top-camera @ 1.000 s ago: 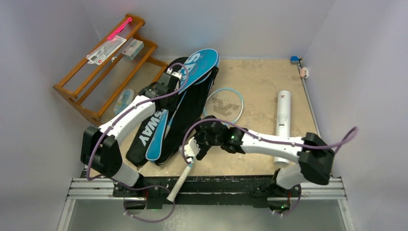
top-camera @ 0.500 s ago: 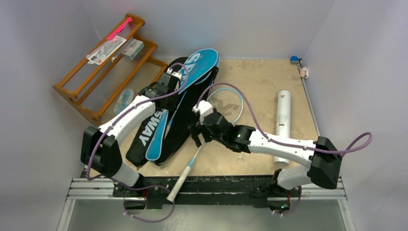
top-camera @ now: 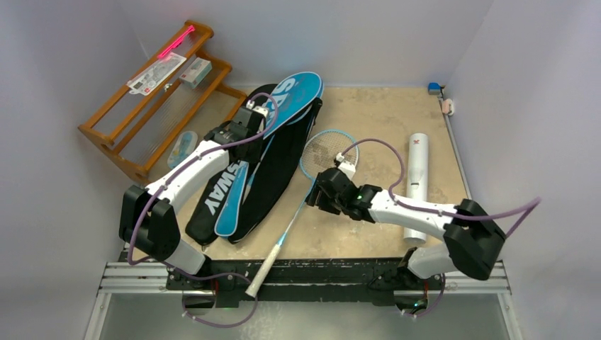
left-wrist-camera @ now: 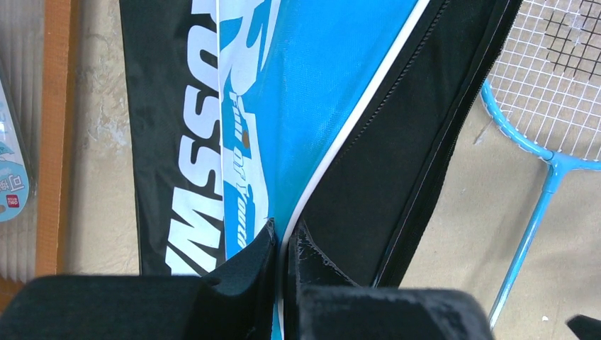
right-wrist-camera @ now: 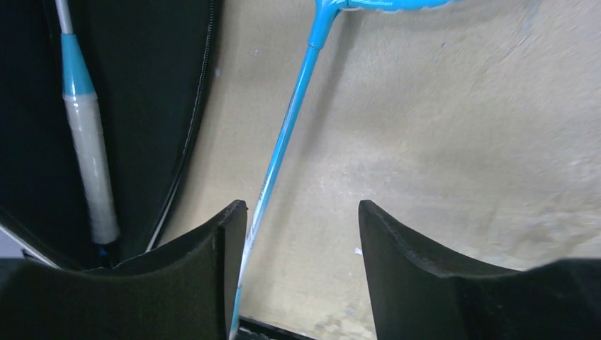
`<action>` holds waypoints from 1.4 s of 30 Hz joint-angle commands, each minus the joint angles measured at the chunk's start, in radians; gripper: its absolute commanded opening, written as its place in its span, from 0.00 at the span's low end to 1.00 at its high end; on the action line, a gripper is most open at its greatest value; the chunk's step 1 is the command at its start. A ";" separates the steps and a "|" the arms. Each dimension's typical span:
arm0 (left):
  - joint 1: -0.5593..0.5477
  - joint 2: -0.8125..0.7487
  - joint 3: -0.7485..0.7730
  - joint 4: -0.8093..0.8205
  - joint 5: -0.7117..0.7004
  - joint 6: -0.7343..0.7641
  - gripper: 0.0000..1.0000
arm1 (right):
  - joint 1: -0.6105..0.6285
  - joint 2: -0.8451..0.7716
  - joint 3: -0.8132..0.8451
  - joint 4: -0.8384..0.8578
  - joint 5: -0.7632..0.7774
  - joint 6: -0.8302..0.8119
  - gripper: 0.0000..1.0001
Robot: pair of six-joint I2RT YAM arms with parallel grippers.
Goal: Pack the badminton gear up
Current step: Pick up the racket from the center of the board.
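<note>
A light-blue racket (top-camera: 330,151) lies on the table, its shaft (right-wrist-camera: 283,142) running to the front edge. My right gripper (top-camera: 317,197) hangs over the shaft, open (right-wrist-camera: 301,212), with the shaft passing just inside one finger (right-wrist-camera: 212,255). A black "CROSSWAY" cover (top-camera: 225,190) lies left of it, with a blue "SPORT" cover (top-camera: 292,94) on top. My left gripper (top-camera: 253,138) is shut (left-wrist-camera: 285,237) on the blue cover's white-piped edge (left-wrist-camera: 333,152). A second racket's white-wrapped handle (right-wrist-camera: 88,156) lies on the black cover's lining. A long white tube (top-camera: 416,180) lies at the right.
A wooden rack (top-camera: 106,134) with small packaged items (top-camera: 157,71) and a pink stick stands at the back left. A small blue packet (top-camera: 183,147) lies beside it. The racket's grip (top-camera: 261,275) sticks out over the table's front edge and black rail.
My right gripper has moved to the right and down, and its jaws have narrowed. The left gripper has not moved.
</note>
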State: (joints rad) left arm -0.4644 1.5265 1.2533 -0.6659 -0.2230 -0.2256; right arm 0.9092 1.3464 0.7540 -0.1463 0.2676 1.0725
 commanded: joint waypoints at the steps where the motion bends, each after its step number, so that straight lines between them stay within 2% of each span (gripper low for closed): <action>1: 0.015 0.007 0.040 0.022 -0.003 -0.012 0.00 | 0.005 0.085 0.060 0.038 -0.029 0.181 0.60; 5: 0.015 0.010 0.041 0.022 0.003 -0.011 0.00 | 0.004 0.143 0.042 0.140 -0.067 0.253 0.60; 8: 0.015 0.013 0.040 0.022 0.011 -0.011 0.00 | 0.002 0.186 0.061 0.143 -0.060 0.283 0.59; 18: 0.014 0.016 0.042 0.022 0.016 -0.008 0.00 | -0.038 0.283 0.095 0.153 -0.048 0.354 0.41; 22: 0.015 0.017 0.043 0.024 0.039 -0.003 0.00 | -0.050 0.249 0.072 0.161 -0.044 0.340 0.05; 23: 0.015 0.018 0.042 0.026 0.047 -0.001 0.00 | -0.050 0.231 0.065 0.153 -0.036 0.336 0.00; 28: 0.013 0.021 0.043 0.028 0.078 0.010 0.00 | -0.050 0.101 0.041 -0.030 0.061 0.375 0.00; 34: 0.014 0.024 0.045 0.027 0.099 0.012 0.00 | -0.051 -0.089 -0.008 -0.162 0.131 0.359 0.00; 37: 0.013 0.026 0.046 0.029 0.113 0.012 0.00 | -0.050 -0.148 -0.014 -0.130 0.092 0.246 0.00; 40: 0.013 0.026 0.049 0.031 0.131 0.014 0.00 | -0.051 -0.167 -0.014 -0.060 -0.028 0.128 0.00; 42: 0.013 0.021 0.048 0.036 0.145 0.018 0.00 | -0.050 -0.158 0.014 -0.079 -0.068 0.085 0.00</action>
State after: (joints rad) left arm -0.4644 1.5551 1.2552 -0.6594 -0.1131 -0.2203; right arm 0.8597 1.1957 0.7414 -0.2459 0.2890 1.2945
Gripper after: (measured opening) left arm 0.020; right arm 0.021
